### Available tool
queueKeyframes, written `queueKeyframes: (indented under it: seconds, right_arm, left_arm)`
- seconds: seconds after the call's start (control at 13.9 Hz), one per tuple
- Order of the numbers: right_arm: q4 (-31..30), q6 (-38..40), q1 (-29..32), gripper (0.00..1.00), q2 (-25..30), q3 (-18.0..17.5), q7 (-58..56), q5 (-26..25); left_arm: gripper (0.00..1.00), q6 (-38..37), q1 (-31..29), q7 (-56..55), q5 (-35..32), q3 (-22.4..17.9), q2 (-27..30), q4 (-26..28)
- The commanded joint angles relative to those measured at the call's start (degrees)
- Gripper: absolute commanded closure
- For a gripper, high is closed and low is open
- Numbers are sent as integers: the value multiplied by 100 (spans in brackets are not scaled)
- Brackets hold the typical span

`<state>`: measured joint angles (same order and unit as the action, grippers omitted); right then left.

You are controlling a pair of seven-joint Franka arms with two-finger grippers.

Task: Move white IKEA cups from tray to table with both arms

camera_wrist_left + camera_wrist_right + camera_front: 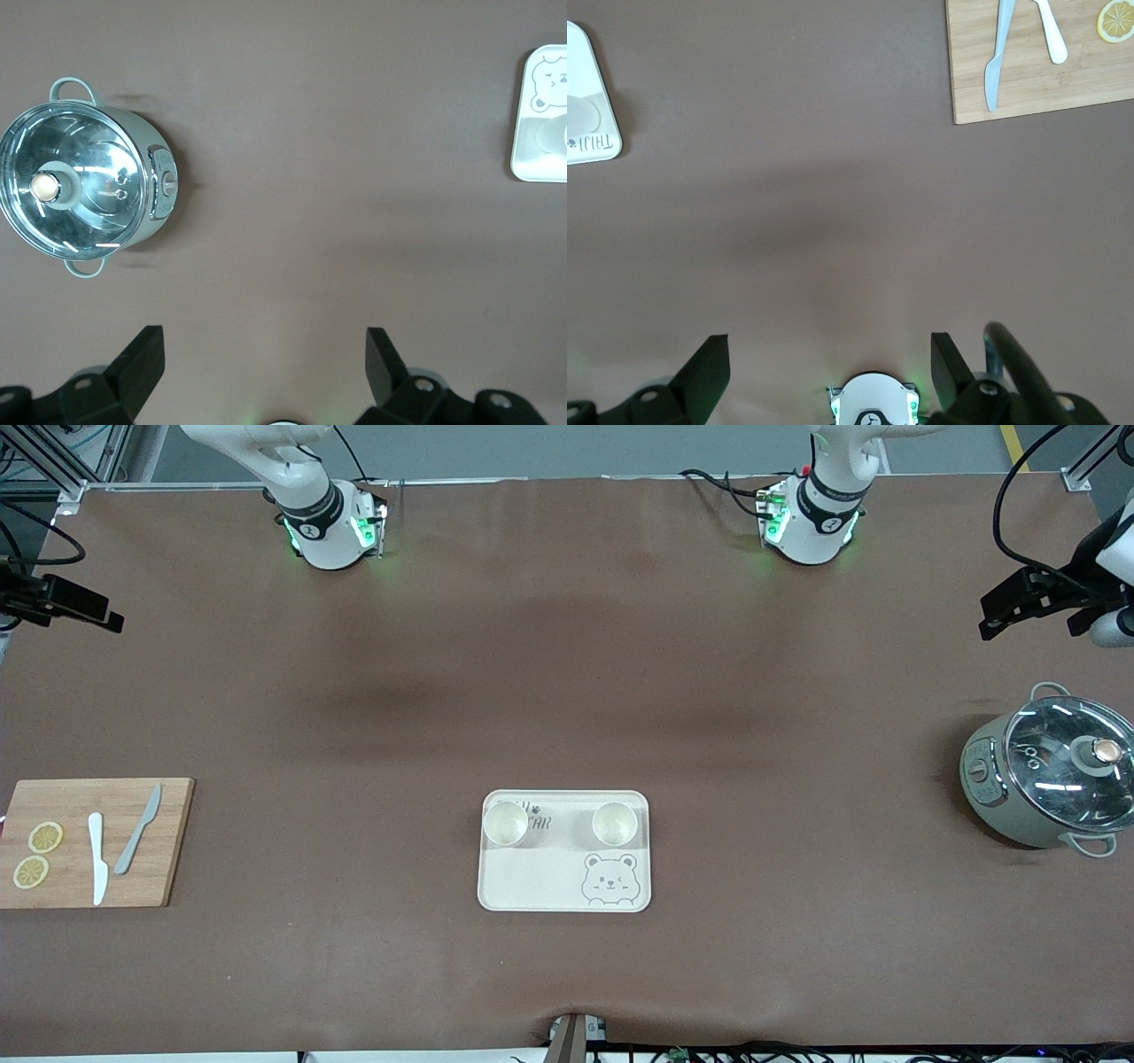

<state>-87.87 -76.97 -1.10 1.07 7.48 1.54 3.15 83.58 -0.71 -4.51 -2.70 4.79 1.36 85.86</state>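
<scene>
Two white IKEA cups stand upright on the cream bear tray [564,886], along the tray's edge nearer the robot bases. One cup [505,824] is toward the right arm's end, the other cup [613,824] toward the left arm's end. My left gripper [997,613] is open and empty, high over the table near the pot; its wrist view [264,354] shows bare table between the fingers. My right gripper [102,615] is open and empty, high over the right arm's end of the table; its wrist view [830,354] shows its own base below.
A grey-green pot with a glass lid [1050,775] stands at the left arm's end and shows in the left wrist view [84,181]. A wooden cutting board [89,841] with two knives and lemon slices lies at the right arm's end.
</scene>
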Motion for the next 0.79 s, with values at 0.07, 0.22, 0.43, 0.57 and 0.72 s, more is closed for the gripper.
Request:
queueKeyframes:
  seconds: [0.07, 0.22, 0.43, 0.57, 0.72]
  right_arm:
    - [-46, 33, 66, 0, 60, -27, 57, 142]
    - [-46, 33, 66, 0, 60, -27, 57, 142]
    - [-81, 33, 57, 0, 60, -18, 57, 142]
    - [-82, 33, 66, 0, 60, -10, 57, 142]
    - [-82, 42, 66, 0, 60, -9, 57, 142]
  left_arm:
    - [0, -61, -44, 143, 86, -4, 57, -52]
    - [0, -61, -44, 100, 51, -30, 40, -52]
    - [0, -193, -35, 55, 7, -22, -65, -167]
    - [0, -211, -35, 29, 24, -13, -83, -97]
    - [0, -263, -26, -85, 24, -4, -110, 78]
